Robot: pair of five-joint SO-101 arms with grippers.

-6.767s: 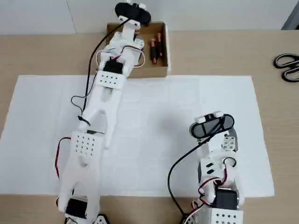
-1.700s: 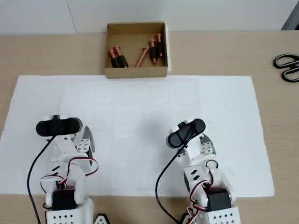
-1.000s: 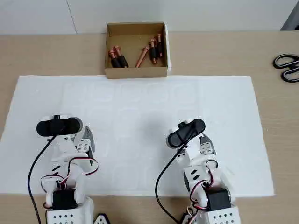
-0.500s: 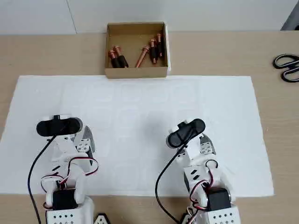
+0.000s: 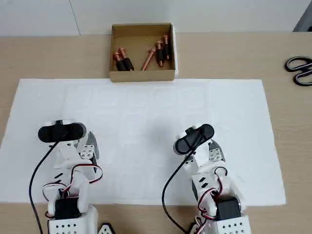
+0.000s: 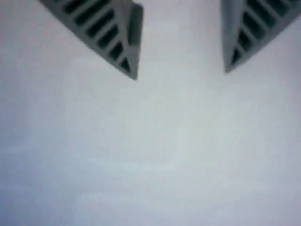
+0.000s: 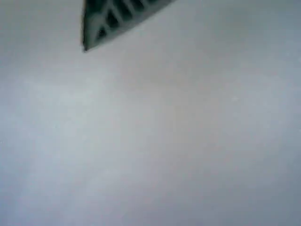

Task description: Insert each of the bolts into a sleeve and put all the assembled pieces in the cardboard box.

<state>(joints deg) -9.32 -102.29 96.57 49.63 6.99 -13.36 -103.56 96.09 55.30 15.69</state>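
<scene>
The cardboard box (image 5: 141, 74) stands at the table's far edge. Inside lie copper bolts in black sleeves, one pair on its left (image 5: 123, 59) and a group on its right (image 5: 162, 50), with a bare-looking bolt (image 5: 147, 60) between them. My left gripper (image 5: 89, 146) is folded back near the front left of the paper sheet; it (image 6: 181, 71) is open over plain white paper with nothing between its fingers (image 6: 126, 56). My right gripper (image 5: 213, 150) is folded back at the front right, also over bare paper.
A large white paper sheet (image 5: 146, 112) covers the table's middle. Scissors (image 5: 300, 69) lie at the far right edge of the wooden table. Both arms' bases sit at the near edge.
Several seconds ago the left arm was stretched out over the box; it has since drawn back to the near edge. Nothing has moved over the last second.
</scene>
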